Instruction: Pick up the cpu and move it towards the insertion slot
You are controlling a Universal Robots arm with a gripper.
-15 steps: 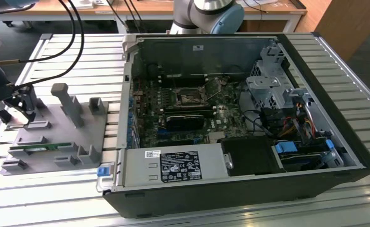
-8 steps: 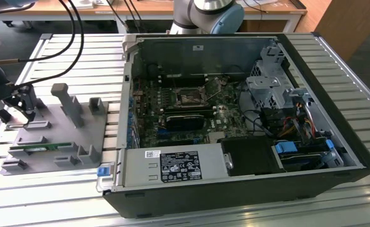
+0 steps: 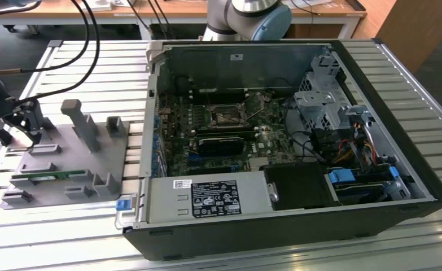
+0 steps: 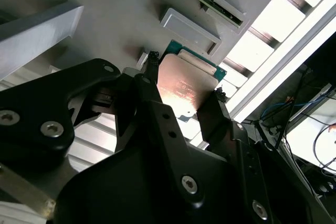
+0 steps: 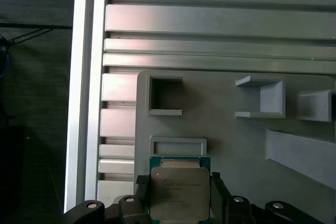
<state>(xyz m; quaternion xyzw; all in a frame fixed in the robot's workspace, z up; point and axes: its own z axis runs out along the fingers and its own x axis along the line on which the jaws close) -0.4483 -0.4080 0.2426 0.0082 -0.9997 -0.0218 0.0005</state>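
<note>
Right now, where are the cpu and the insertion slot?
cpu (image 5: 179, 192): first wrist view, middle of its silver top.
insertion slot (image 3: 227, 117): exterior view, centre of the black socket.

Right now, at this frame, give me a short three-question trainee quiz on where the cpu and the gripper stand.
1. True or false: the flat, square, silver-topped, green-rimmed cpu already sits in the square black, metal-framed insertion slot.
2. In both wrist views, what flanks the cpu on two opposite edges? A) the black fingers of the gripper; B) a green memory stick; C) a person's hand.
3. In the exterior view, on which side of the open black computer case is the gripper?

Key: 1 false, the cpu is between the fingers. 2 A. 3 the exterior view's left, over the grey fixture plate.
</note>
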